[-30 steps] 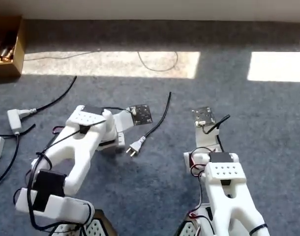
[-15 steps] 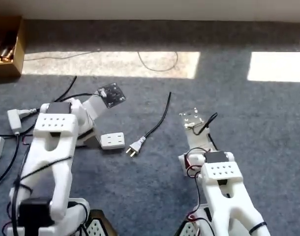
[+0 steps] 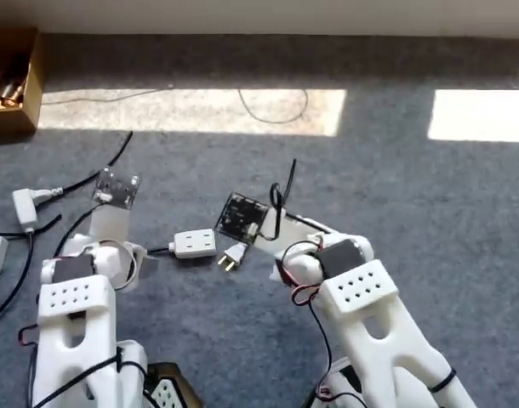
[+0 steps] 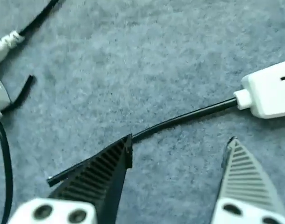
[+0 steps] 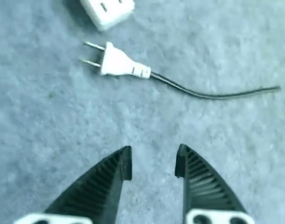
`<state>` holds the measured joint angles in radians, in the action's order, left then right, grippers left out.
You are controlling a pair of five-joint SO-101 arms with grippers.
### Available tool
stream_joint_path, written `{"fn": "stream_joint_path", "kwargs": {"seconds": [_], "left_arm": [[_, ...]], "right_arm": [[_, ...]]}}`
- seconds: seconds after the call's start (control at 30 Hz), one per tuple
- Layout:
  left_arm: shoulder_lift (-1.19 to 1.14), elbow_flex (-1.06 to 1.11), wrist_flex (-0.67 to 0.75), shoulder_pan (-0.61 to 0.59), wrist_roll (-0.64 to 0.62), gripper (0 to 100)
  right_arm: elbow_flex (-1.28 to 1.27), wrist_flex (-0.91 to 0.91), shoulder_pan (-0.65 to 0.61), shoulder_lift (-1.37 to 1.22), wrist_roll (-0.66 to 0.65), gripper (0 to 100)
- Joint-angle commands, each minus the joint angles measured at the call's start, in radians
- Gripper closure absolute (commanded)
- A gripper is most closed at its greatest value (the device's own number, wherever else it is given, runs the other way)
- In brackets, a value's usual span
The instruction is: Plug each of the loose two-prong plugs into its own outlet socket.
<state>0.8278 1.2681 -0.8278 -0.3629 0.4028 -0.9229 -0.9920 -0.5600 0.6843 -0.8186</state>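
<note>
Grey carpet (image 3: pixel 430 221) with sunny patches (image 3: pixel 200 110), wooden box (image 3: pixel 13 85) at the edge. Spread wide above it: left gripper (image 4: pixel 180 149); only part open: right gripper (image 5: pixel 153 161).

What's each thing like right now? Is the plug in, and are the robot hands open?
plug: loose on the carpet, not plugged in, beside the socket.
outlet socket: lying on the carpet, nothing plugged in.
left hand: open, empty, over the socket's cord.
right hand: open, empty, near the plug.
</note>
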Motion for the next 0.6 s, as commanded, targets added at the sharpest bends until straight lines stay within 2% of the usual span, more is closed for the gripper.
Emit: {"fn": "stream_joint_path", "kwargs": {"seconds": [0.0,0.1,0.27,0.4,0.57], "left_arm": [[0.024,0.077,0.086,-0.031,-0.012,69],[0.019,0.125,0.150,-0.031,-0.012,69],[0.019,0.133,0.163,-0.030,-0.012,69],[0.019,0.133,0.163,-0.030,-0.012,69],[0.019,0.136,0.163,-0.028,-0.012,69]], "right_arm": [[0.085,-0.038,-0.065,-0.059,-0.091,83.5],[0.173,-0.004,-0.077,-0.231,-0.094,83.5],[0.384,-0.002,-0.093,-0.496,-0.101,83.5],[0.492,0.001,-0.094,-0.621,-0.178,83.0],[0.549,0.001,-0.087,-0.742,-0.218,73.7]]}}
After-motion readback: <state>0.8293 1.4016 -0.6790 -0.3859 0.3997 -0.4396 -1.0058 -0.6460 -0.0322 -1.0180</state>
